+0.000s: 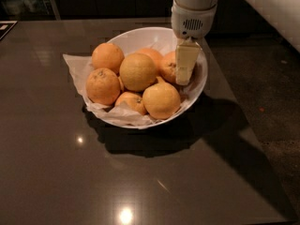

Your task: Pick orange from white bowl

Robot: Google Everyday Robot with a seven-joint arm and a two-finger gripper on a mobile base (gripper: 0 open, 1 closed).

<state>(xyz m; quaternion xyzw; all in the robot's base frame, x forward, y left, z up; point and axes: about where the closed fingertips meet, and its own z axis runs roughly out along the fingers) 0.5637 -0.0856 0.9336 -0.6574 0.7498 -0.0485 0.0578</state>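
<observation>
The white bowl, lined with crinkled white paper, stands on the dark table and holds several oranges. My gripper reaches down from above into the bowl's right side. It sits right against a deep-orange orange with a brownish stem scar, which lies at the back right of the pile. The gripper covers the right side of this orange. A paler yellowish orange lies in the middle and a smooth yellow-orange one at the front.
The dark glossy table ends at the right, with dark speckled floor beyond. The paper lining hangs over the bowl's left rim. More oranges lie at the left and back left.
</observation>
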